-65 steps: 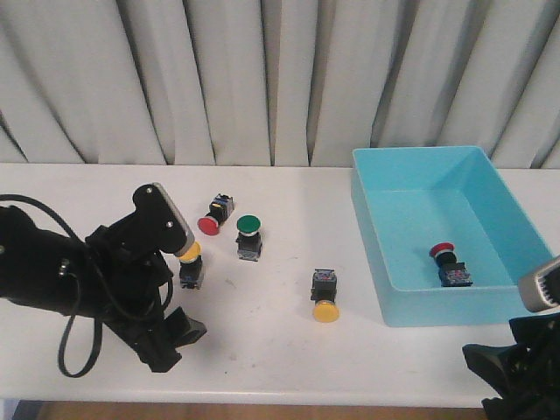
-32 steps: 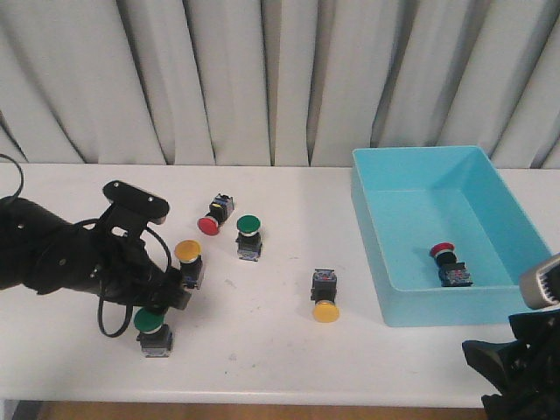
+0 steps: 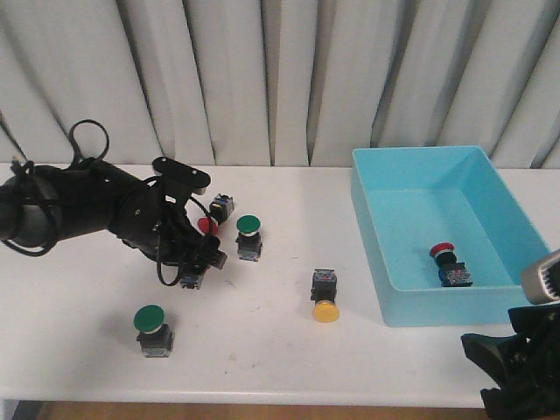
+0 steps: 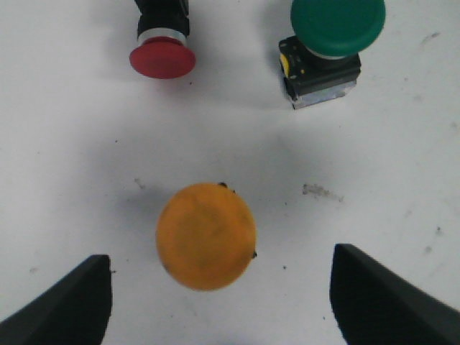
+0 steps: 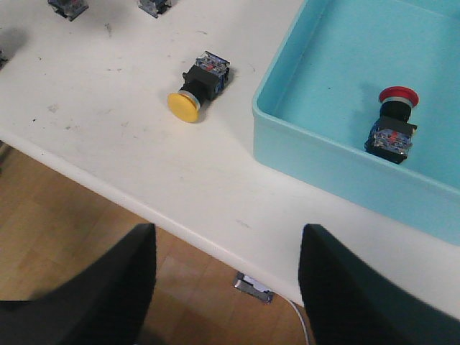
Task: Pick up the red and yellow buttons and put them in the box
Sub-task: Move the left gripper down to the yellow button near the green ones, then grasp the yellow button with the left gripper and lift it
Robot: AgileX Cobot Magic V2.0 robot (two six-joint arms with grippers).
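The left gripper (image 4: pixel 215 302) hangs jaws wide directly over an upright yellow button (image 4: pixel 206 236) on the table, cap up, centred between the fingers; the right gripper (image 5: pixel 223 287) idles open far off

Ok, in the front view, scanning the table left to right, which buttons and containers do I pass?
Green button near the front edge → red button → second green button → yellow button lying on its side → box, with a red button inside.
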